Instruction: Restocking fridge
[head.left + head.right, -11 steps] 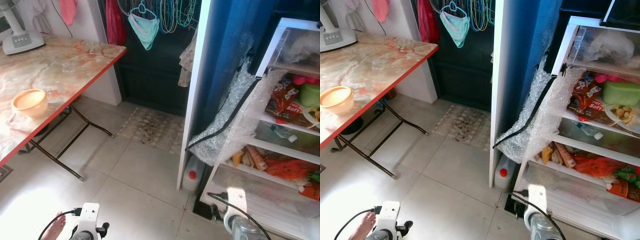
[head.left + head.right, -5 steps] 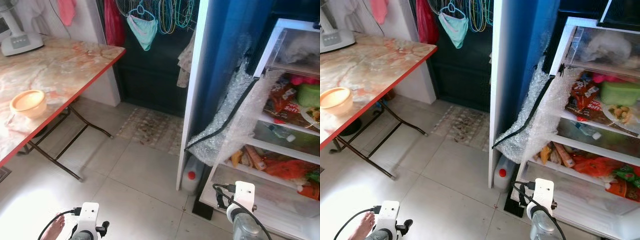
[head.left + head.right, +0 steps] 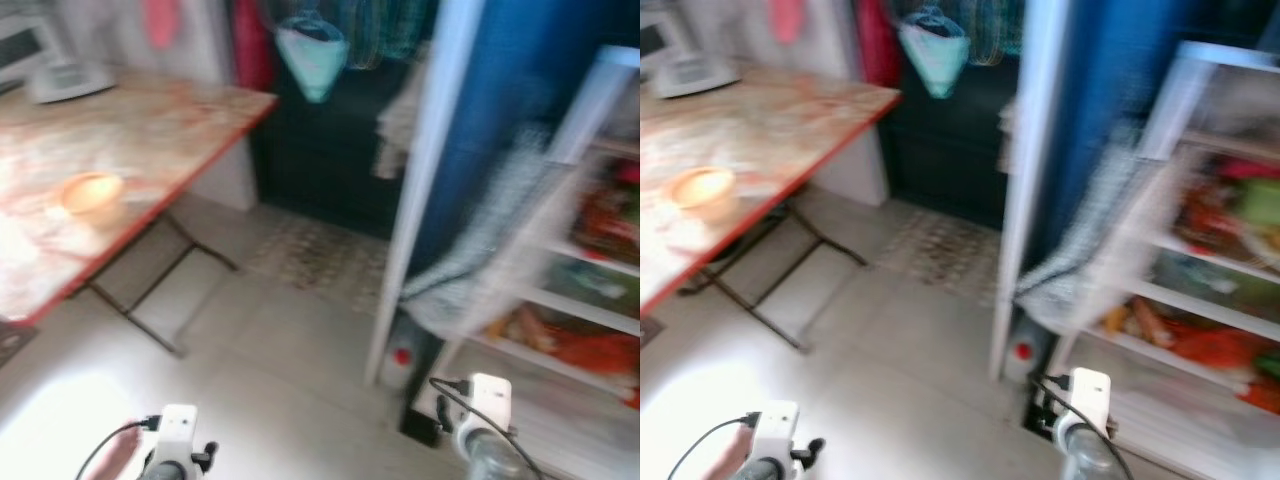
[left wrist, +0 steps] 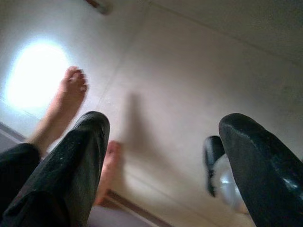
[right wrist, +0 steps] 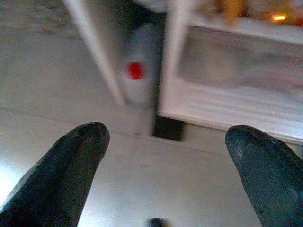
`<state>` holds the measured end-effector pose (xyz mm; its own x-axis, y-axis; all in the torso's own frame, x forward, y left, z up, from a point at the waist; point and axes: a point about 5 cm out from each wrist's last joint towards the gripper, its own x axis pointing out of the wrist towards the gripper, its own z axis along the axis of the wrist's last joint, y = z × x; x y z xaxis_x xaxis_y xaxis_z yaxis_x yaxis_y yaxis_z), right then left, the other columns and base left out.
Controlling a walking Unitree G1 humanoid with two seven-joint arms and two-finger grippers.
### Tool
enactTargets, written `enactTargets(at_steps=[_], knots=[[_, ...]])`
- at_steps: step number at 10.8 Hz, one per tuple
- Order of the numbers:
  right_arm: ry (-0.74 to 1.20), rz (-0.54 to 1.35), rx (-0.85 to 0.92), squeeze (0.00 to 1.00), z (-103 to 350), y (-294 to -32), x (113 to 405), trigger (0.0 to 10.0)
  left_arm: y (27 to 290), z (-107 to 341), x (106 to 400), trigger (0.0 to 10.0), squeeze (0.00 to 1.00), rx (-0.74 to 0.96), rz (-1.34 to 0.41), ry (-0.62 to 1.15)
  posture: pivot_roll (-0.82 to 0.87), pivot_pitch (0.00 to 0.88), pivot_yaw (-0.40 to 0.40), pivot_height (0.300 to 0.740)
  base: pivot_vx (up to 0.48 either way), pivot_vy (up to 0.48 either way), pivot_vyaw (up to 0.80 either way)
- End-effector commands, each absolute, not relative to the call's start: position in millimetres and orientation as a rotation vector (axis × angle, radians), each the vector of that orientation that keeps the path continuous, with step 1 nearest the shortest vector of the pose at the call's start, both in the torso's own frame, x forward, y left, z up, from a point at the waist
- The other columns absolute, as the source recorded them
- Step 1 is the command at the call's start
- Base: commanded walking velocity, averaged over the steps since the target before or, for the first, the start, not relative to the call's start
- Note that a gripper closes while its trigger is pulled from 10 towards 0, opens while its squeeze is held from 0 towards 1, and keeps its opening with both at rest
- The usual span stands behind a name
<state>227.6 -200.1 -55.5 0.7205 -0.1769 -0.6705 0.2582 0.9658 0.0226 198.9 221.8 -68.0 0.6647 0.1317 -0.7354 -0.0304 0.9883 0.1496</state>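
Both grippers (image 4: pixel 161 156) (image 5: pixel 165 165) spread, fridge (image 3: pixel 1200 300) rightward, table (image 3: pixel 130 140) leftward

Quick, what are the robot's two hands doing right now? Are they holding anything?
Left gripper: open, holding nothing, low over the floor.
Right gripper: open, holding nothing, pointing at the fridge's foot.

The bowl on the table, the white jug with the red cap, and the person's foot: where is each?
bowl (image 3: pixel 92 193), left eye view, its rim.
white jug (image 5: pixel 138 75), right wrist view, beside its red cap.
person's foot (image 4: pixel 65 101), left wrist view, its upper side.
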Motion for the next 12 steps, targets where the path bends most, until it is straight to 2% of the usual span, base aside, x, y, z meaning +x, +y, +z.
enactTargets(at_steps=[1,3,11,12], knots=[[0.753,-0.260,0.126,0.00,-58.8,-204.7,221.7,10.0,219.7,-70.0,196.6,10.0,0.00,0.134,0.081,0.853,0.07,0.000,0.068,0.740,0.000,0.352,0.00],[0.760,-0.275,0.148,0.00,-58.9,-205.1,222.0,10.0,217.8,-69.5,198.1,10.0,0.00,0.130,0.077,0.849,0.07,0.000,0.070,0.740,0.000,0.349,-0.24],[0.815,-0.245,0.146,0.00,-61.2,-203.2,221.1,10.0,219.7,-69.7,197.7,10.0,0.00,0.120,0.094,0.857,0.08,0.020,0.075,0.740,0.000,0.000,-0.77],[0.818,-0.241,0.146,0.00,-61.6,-202.4,220.7,10.0,219.7,-69.9,197.4,10.0,0.00,0.112,0.094,0.859,0.08,0.018,0.076,0.740,0.000,0.311,-0.76]])
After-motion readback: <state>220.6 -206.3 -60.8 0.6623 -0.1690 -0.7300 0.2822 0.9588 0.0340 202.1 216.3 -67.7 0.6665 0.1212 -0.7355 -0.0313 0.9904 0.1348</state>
